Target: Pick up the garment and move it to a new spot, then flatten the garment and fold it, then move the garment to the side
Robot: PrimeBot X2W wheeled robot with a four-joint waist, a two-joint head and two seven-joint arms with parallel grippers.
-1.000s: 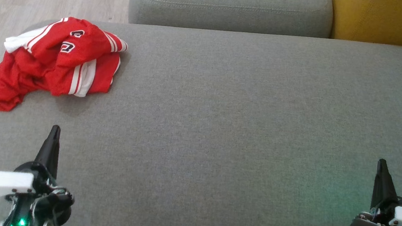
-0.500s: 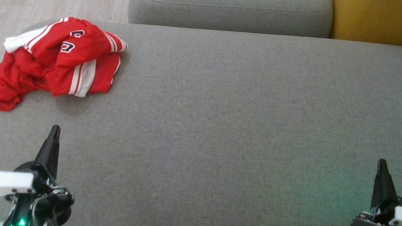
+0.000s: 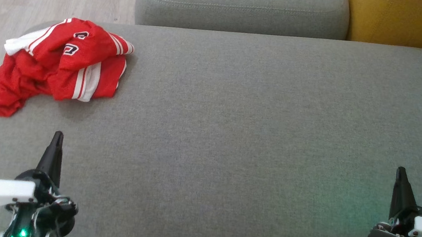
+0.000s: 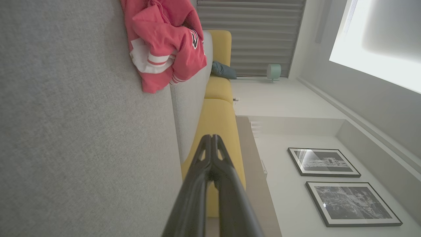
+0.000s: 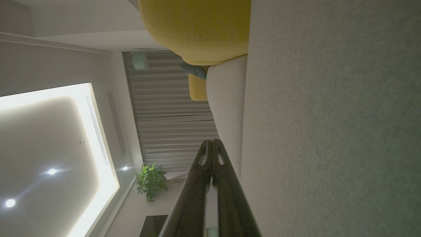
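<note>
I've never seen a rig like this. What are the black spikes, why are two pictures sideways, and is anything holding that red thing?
This is a wheeled robot with two arms. The level picture comes from a camera on its head, looking down at a grey sofa seat. The black spikes are its grasping parts: the left end effector and the right end effector, each two long fingers pressed shut. The sideways pictures come from a camera on each wrist, looking along those fingers, so the room appears tipped. The red and white garment lies crumpled at the seat's far left corner, apart from both. Nothing is held.
</note>
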